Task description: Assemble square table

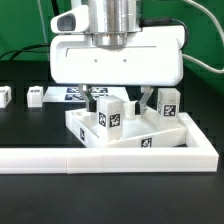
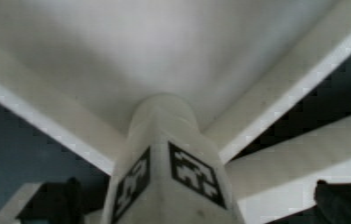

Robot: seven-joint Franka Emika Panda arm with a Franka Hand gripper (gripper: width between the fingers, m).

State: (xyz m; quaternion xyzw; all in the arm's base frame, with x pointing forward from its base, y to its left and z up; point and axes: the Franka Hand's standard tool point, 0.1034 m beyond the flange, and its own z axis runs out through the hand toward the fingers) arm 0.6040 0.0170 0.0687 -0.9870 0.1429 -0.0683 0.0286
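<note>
**end effector spread around an upright leg in the tabletop**

the black bench (image 1: 30, 125) fills the scene. nearest the exterior view, a long white barrier (image 1: 100, 158) lies across it. the white tray-like tabletop (image 1: 140, 140) sits touching the barrier's far side, with tags on its front wall. a tagged leg (image 1: 109, 115) stands upright inside the tray, towards the exterior view's left. a second leg (image 1: 166, 102) stands at the tray's far corner on the exterior view's right; whether it is inside the rim cannot be told. farther back, on the exterior view's left, two loose legs (image 1: 36, 96) lie apart on the bench, the marker board (image 1: 72, 92) just beside them. white and black cables hang against the bright green back.

the end effector (image 1: 118, 100) hangs over the tray, released. in the wrist view its fingers (image 2: 47, 205) flank the leg (image 2: 175, 170) with a gap on each side.
</note>
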